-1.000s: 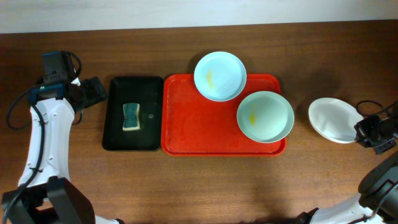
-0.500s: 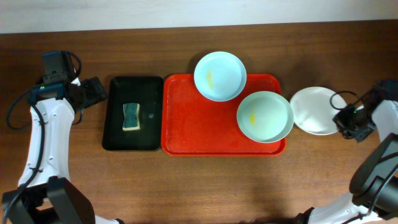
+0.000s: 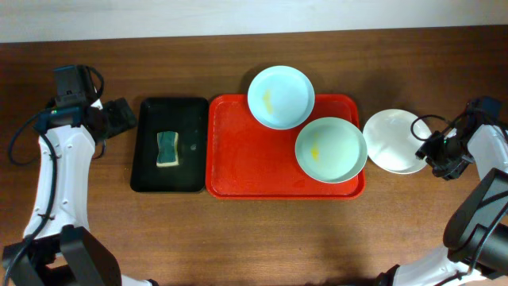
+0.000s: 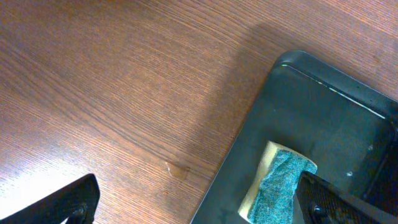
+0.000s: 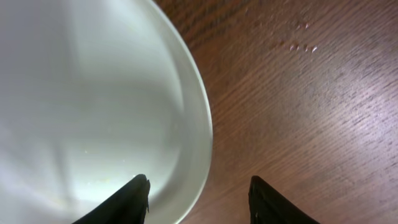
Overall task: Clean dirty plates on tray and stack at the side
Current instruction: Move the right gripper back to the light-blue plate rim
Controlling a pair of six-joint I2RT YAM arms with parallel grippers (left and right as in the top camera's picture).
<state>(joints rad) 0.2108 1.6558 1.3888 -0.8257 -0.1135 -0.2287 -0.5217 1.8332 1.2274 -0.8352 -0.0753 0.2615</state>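
Over the last second the white plate (image 3: 393, 141) has travelled leftward with the right arm, from well clear of the red tray (image 3: 246, 159) to just beside its right edge, and the pale green plate (image 3: 331, 148) has slid a little leftward on the tray. The white plate now lies flat on the table (image 3: 238, 238), its left rim meeting or nearly meeting the green plate; which, the overhead view does not settle. It looks clean, glossy and hard, so I judge it light but slippery and liable to chip or skid. The thin raised rim is the only sensible place to pinch it, since the smooth bowl offers nothing to grip. The right gripper (image 3: 432, 149) sits at that rim on the plate's right side. In the wrist view its fingers (image 5: 138, 194) stand apart with the rim in the gap and bare wood showing beside it, so the jaws are released, not clamped. On the tray, the green plate and the pale blue plate (image 3: 280, 96) each carry a yellow smear (image 3: 317, 148); the blue one overhangs the far rim. Left of the red tray, a black tray (image 3: 147, 171) holds a sponge (image 3: 167, 148). The left gripper (image 3: 119, 117) hangs beside it, spread wide and empty.
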